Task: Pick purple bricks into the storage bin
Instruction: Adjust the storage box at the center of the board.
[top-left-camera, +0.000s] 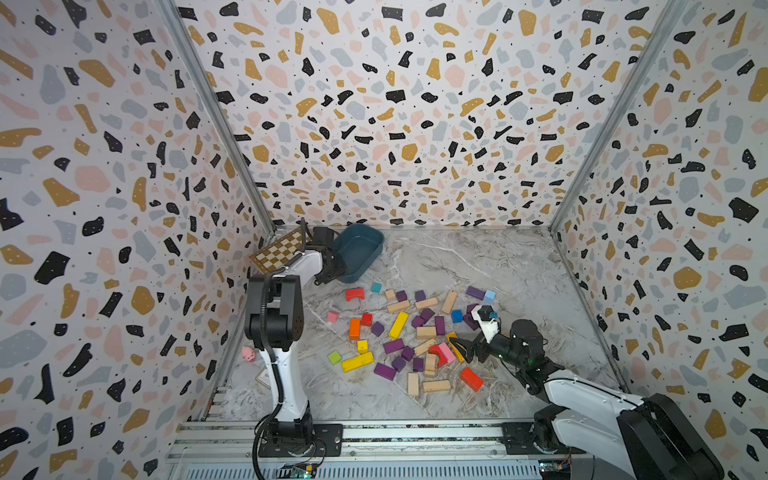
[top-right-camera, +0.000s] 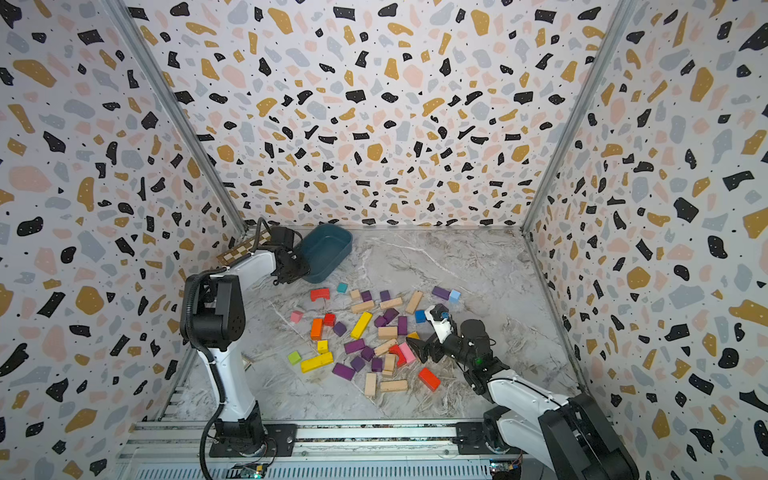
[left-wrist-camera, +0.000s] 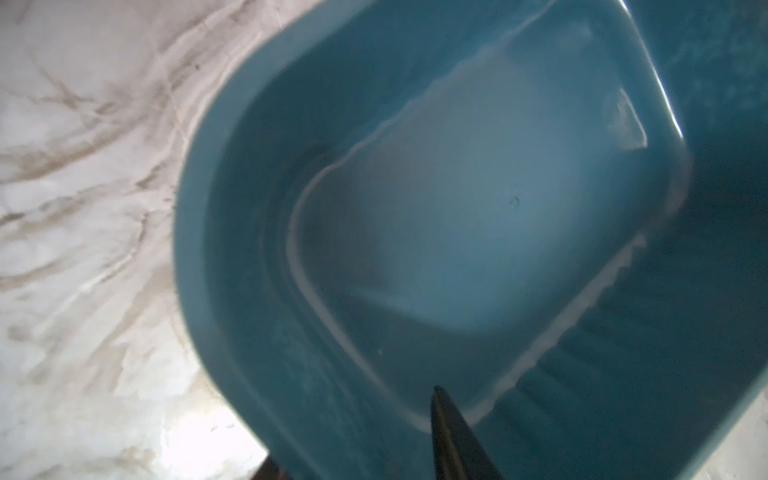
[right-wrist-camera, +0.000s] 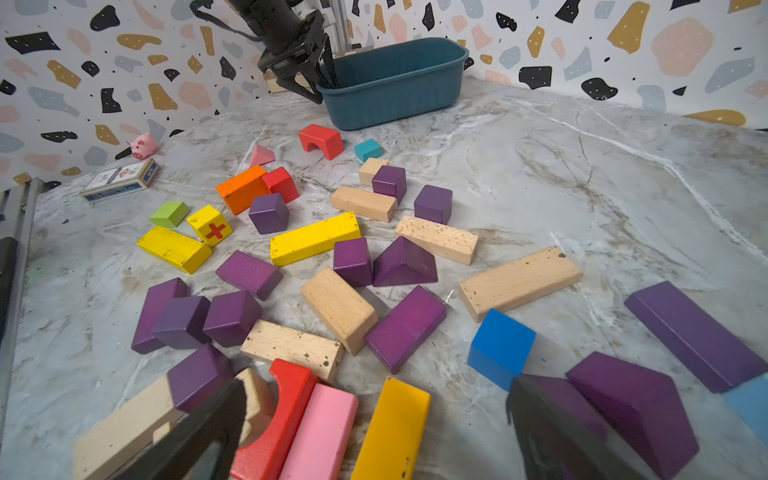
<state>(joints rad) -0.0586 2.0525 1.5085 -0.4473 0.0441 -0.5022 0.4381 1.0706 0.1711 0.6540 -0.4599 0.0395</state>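
Observation:
Several purple bricks lie scattered among other coloured blocks in the middle of the marble table. The teal storage bin stands at the back left, and the left wrist view shows its inside holding nothing. My left gripper straddles the bin's near corner, one finger inside and one outside, closing on the wall. My right gripper hangs open low over the pile's right side, holding nothing.
Wood-coloured, yellow, red, orange, blue and pink blocks mix with the purple ones. A chessboard leans in the back left corner behind the left arm. A pink pig and a card box sit by the left wall.

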